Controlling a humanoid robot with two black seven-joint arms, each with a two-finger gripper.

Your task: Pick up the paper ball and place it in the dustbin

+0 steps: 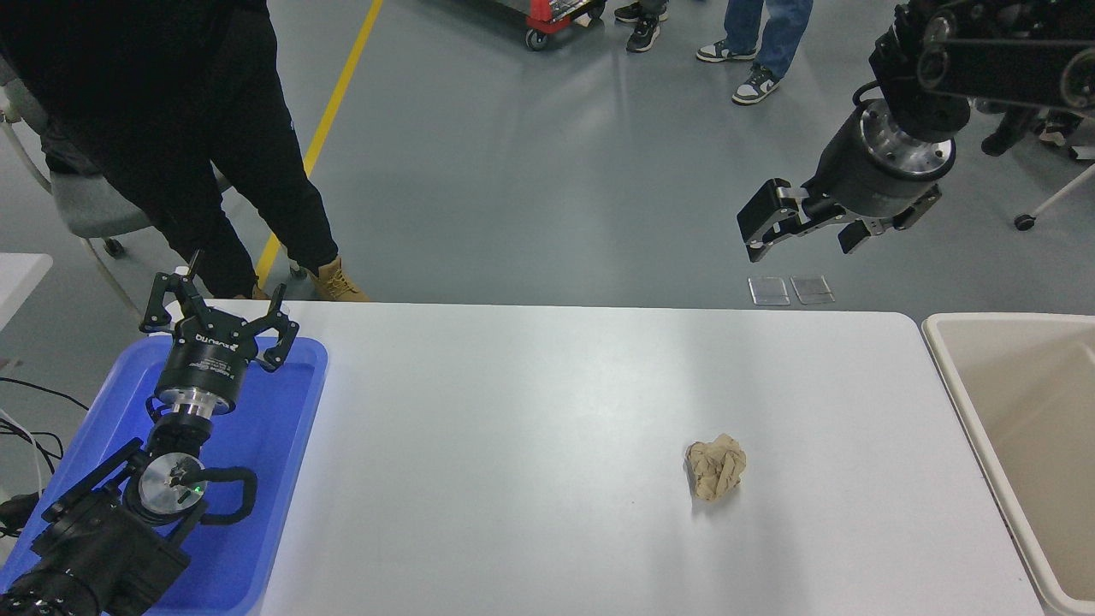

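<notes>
The paper ball [716,466], a wrinkly tan-brown wad, lies on the white table [513,445] right of its middle. The dustbin [944,344], a cream-coloured tub, stands at the table's right end and looks empty in the part that shows. My right gripper [802,246] is open and empty, raised high beyond the table's far edge, above and behind the ball, fingers pointing left and down. My left gripper [220,295] is open and empty, parked over the blue tray at the lower left.
A bright blue shallow tray [291,428] lies at the table's left end under my left arm. A person in black [171,128] stands by a chair at the far left. More legs and a red cart [556,21] are farther back.
</notes>
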